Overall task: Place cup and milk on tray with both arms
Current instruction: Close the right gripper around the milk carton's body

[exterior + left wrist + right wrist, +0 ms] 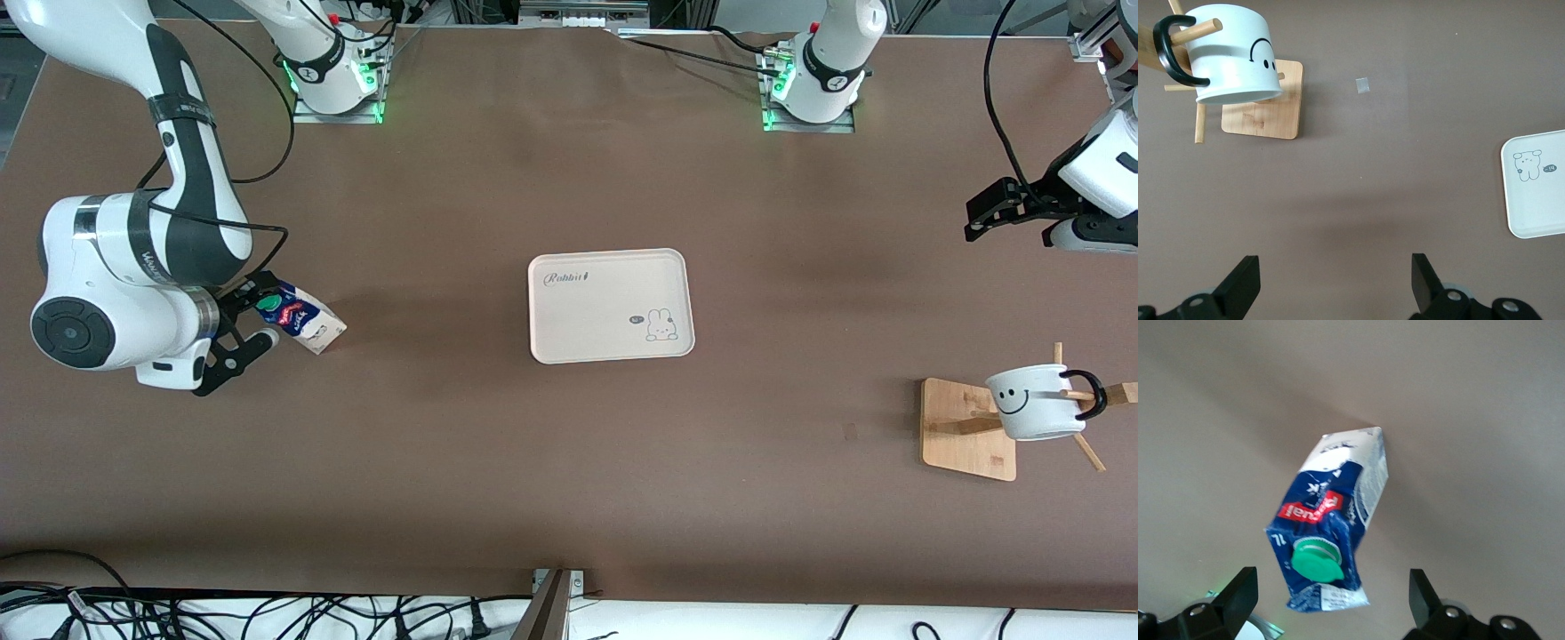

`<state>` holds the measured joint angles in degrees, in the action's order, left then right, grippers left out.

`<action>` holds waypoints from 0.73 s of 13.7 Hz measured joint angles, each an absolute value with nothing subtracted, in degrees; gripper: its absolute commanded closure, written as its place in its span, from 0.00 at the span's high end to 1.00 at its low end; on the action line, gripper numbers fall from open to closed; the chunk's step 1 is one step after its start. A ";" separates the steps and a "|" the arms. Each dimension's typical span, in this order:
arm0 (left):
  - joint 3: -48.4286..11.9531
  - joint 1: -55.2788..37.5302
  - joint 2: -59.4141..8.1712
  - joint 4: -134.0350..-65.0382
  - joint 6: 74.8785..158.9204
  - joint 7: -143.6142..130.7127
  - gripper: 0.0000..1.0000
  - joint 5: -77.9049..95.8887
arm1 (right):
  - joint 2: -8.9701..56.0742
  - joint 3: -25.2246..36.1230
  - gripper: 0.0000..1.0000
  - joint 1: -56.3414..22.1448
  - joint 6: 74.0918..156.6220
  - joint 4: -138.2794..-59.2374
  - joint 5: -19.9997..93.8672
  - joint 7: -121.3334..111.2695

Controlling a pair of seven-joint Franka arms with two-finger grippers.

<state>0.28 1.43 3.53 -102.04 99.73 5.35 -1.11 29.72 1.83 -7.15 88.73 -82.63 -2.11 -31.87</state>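
Right gripper spread open about upright blue gable-top milk carton toward right arm's end, cream rectangular tray bare at centre, white smiley mug on wooden rack, left gripper open, above.

Even overhead light, soft shadows on table. Right wrist view blurred around milk; others sharp.

tray mid-tabletop; milk toward the right arm's end; cup on rack toward the left arm's end.
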 measured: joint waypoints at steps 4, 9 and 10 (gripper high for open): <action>0.28 1.43 3.53 -102.04 99.59 5.35 1.00 -1.11 | 29.87 1.80 1.00 -7.31 88.58 -83.31 -0.81 -31.87; 0.28 1.43 3.53 -102.04 99.42 5.35 1.00 -1.11 | 30.80 1.80 1.00 -7.29 88.64 -83.44 -0.81 -32.03; 0.28 1.43 3.53 -102.04 99.40 5.35 1.00 -1.10 | 30.83 1.81 1.00 -7.24 88.64 -83.45 -0.81 -32.18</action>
<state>0.28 1.43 3.53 -102.04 99.40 5.35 -1.10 30.83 1.81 -7.24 88.64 -83.45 -0.81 -32.18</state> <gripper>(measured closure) 0.000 0.000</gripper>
